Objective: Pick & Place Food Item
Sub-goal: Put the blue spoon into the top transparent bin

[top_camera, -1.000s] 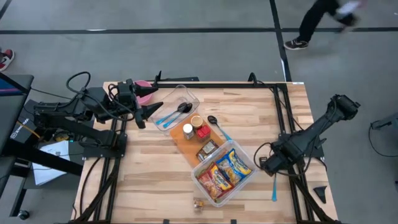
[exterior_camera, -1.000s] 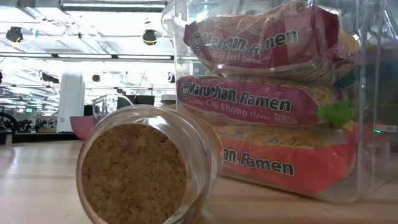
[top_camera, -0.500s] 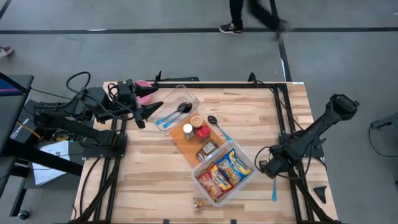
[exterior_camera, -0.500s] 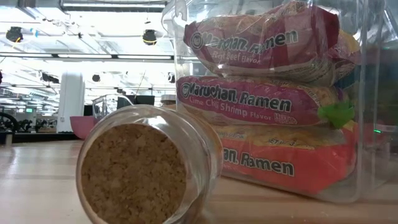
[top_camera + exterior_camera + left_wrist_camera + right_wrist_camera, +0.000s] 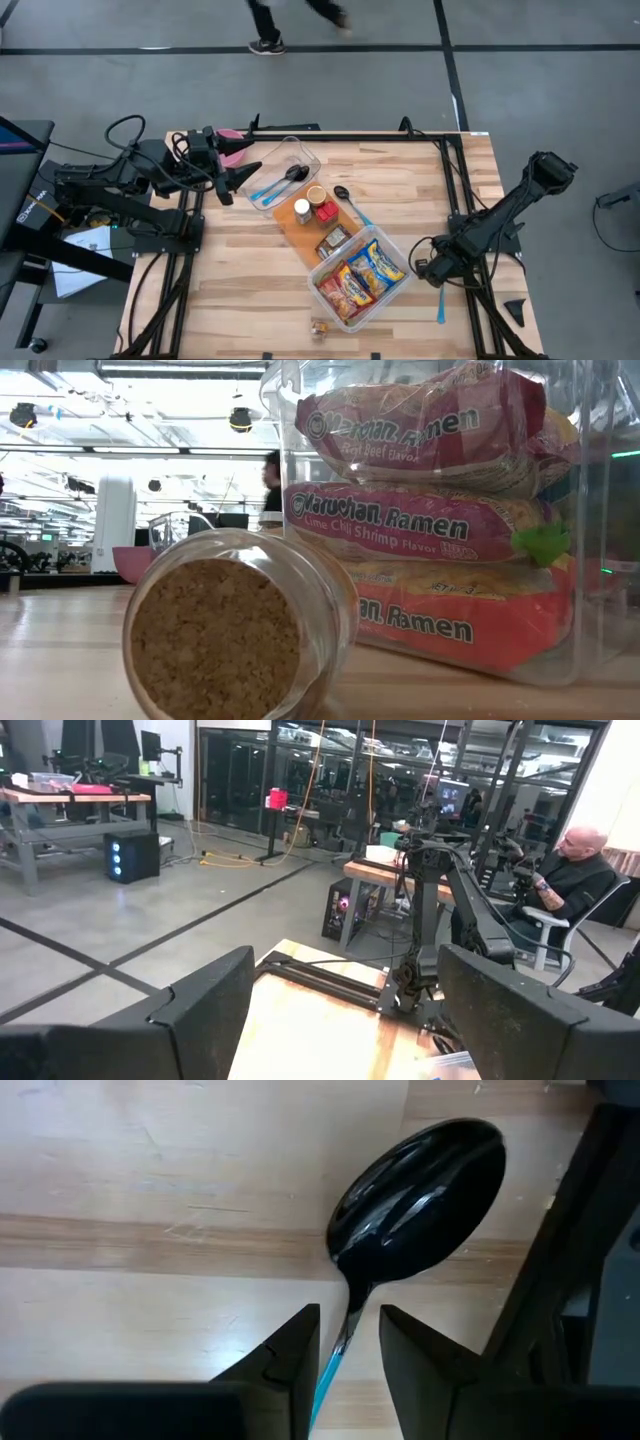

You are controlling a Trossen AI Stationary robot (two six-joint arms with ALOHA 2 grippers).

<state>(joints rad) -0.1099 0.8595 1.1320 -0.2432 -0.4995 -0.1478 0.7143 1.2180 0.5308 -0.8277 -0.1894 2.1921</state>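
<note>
My right gripper [image 5: 432,270] is at the table's right side, pointing steeply down, part open around a spoon with a black bowl [image 5: 420,1195] and a blue handle. The handle's end [image 5: 441,310] sticks out toward the near edge. A clear bin [image 5: 362,280] of ramen packs [image 5: 420,520] stands near the middle. In front of it a cork-stoppered jar [image 5: 215,640] lies on its side. My left gripper [image 5: 240,175] waits open at the far left, held level above the table. My right gripper has the spoon's thin neck [image 5: 340,1345] between its two fingers, just behind the bowl. The fingers come from above, slanting, and lie along the spoon. The bowl reaches out past the fingertips on the wooden top.
A wooden board [image 5: 318,225] carries small jars and a packet. A clear tray [image 5: 285,178] at the far left holds spoons, and another spoon [image 5: 347,198] lies beside it. A pink bowl [image 5: 232,150] is behind my left gripper. A person [image 5: 290,20] walks past beyond the table.
My right gripper has sunk a little toward the table, drifting slightly toward the near edge. The person beyond the far edge has walked from right to left.
</note>
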